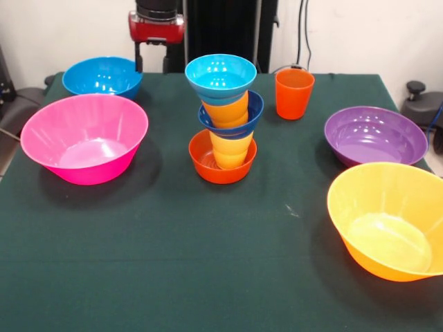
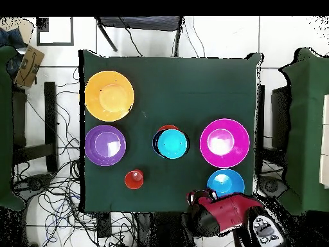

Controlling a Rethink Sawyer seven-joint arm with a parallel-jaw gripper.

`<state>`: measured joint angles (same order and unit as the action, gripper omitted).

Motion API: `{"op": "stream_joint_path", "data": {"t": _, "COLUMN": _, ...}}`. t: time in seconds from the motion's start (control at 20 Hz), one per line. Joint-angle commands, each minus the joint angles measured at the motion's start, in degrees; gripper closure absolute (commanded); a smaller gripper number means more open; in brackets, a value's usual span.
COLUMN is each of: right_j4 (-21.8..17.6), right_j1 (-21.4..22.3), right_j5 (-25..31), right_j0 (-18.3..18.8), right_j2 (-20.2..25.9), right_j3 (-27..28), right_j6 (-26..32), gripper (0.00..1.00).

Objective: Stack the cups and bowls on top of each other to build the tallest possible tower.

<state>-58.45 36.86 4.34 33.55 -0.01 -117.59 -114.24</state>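
The tower stands mid-table: a small orange-red bowl [image 1: 205,163] as base, then a yellow cup [image 1: 232,149], a dark blue bowl [image 1: 254,111], a light orange cup [image 1: 227,111] and a cyan bowl [image 1: 220,75] on top. From overhead only the cyan bowl [image 2: 172,143] and slivers of the pieces beneath it show. The darker red-orange cup [image 1: 294,93] stands alone, upright, right of the tower; it also shows in the overhead view [image 2: 133,179]. The arm [image 1: 156,26] is drawn back at the table's far edge. Its gripper [image 2: 193,197] is over the table's edge, right at the medium blue bowl's rim.
A medium blue bowl [image 1: 102,76] and a large pink bowl [image 1: 84,138] sit left of the tower. A purple bowl [image 1: 375,135] and a large yellow-orange bowl [image 1: 387,218] sit at the right. The table has a dark green cloth [image 1: 173,263].
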Motion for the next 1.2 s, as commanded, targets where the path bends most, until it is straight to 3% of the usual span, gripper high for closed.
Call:
{"op": "stream_joint_path", "data": {"t": 0.05, "right_j4": -1.1, "right_j1": -6.9, "right_j5": -7.4, "right_j0": -7.1, "right_j2": -6.8, "right_j3": 9.3, "right_j6": -8.5, "gripper": 0.00}}
{"op": "stream_joint_path", "data": {"t": 0.4, "right_j4": 1.6, "right_j1": -10.9, "right_j5": -10.8, "right_j0": -10.2, "right_j2": -12.6, "right_j3": 13.1, "right_j6": -6.9, "gripper": 0.00}}
{"op": "stream_joint_path", "data": {"t": 0.7, "right_j4": 7.3, "right_j1": -16.2, "right_j5": -15.9, "right_j0": -17.1, "right_j2": -22.7, "right_j3": 15.6, "right_j6": -8.1, "gripper": 0.00}}
{"op": "stream_joint_path", "data": {"t": 1.2, "right_j4": 9.7, "right_j1": -16.8, "right_j5": -17.0, "right_j0": -16.8, "right_j2": -22.8, "right_j3": 15.4, "right_j6": -5.2, "gripper": 0.00}}
